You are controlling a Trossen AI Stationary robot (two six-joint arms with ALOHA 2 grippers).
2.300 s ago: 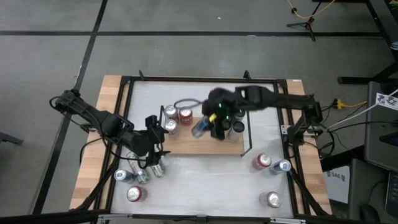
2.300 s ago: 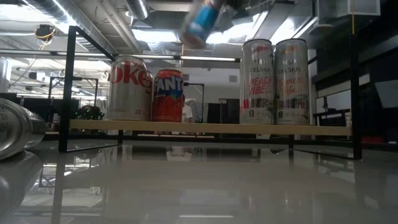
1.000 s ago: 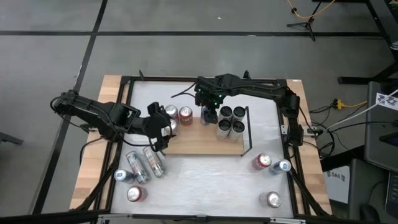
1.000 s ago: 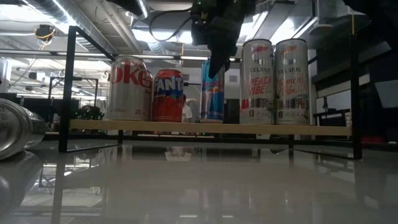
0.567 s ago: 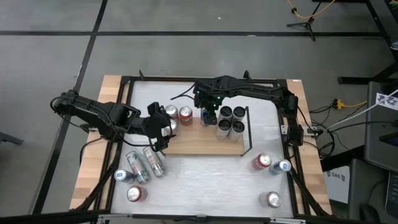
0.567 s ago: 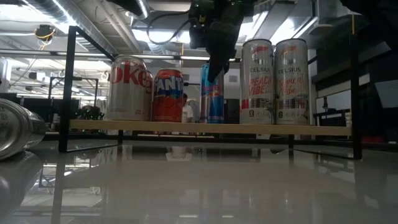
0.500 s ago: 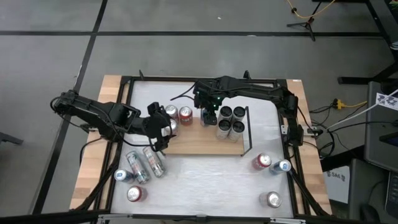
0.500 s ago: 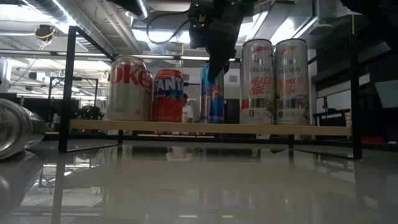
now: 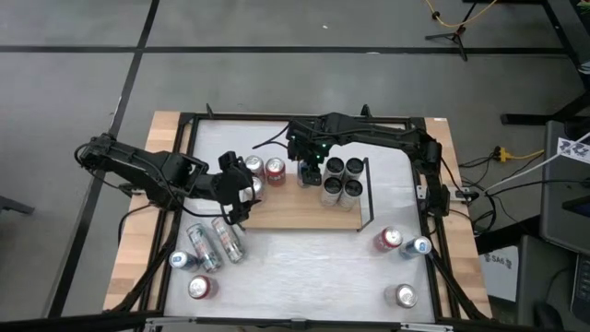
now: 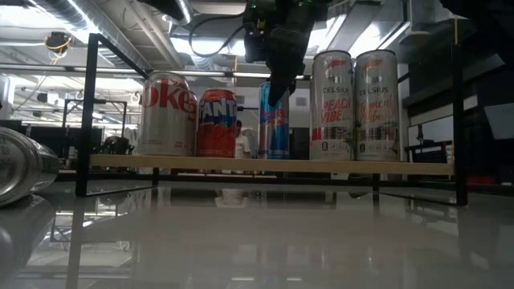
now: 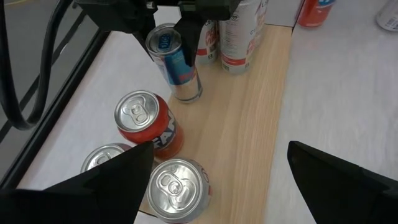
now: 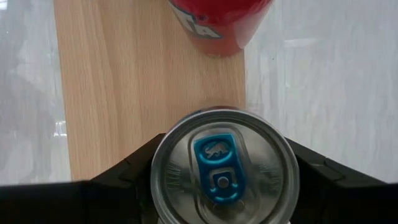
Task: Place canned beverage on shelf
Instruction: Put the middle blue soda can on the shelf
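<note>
Table (image 9: 304, 263): white top in a black frame, carrying the shelf, both arms and loose cans.
Shelf (image 9: 295, 214): light wooden board with thin black rails at its short ends, lying near the table's middle; in the low view (image 10: 265, 166) it stands a little above the tabletop.
Right arm: reaches from the table's right edge across the far side of the shelf.
Left arm: comes in from the left, ending at the shelf's left end.
Right gripper (image 9: 310, 164): points down over the blue can, one finger on each side of its top, clasping it; the right wrist view (image 12: 221, 180) shows the fingers against the can's rim.
Left gripper (image 9: 241, 195): hangs over the left end of the board with fingers spread wide, holding nothing; the left wrist view (image 11: 217, 168) shows a silver can and wood between them.
Blue can (image 10: 274, 120): slim, blue and silver, upright on the shelf between the red Fanta can and the tall silver cans (image 11: 177, 62).
Tall silver cans (image 9: 342, 180): four in a square block at the shelf's right end, upright.
Red Fanta can (image 10: 217, 123): upright, just beside the silver Coke can (image 10: 168, 114) at the left end.
Loose cans, left (image 9: 210, 249): several on the tabletop near the front left corner, two lying on their sides.
Loose cans, right (image 9: 398, 243): three on the tabletop near the front right.
</note>
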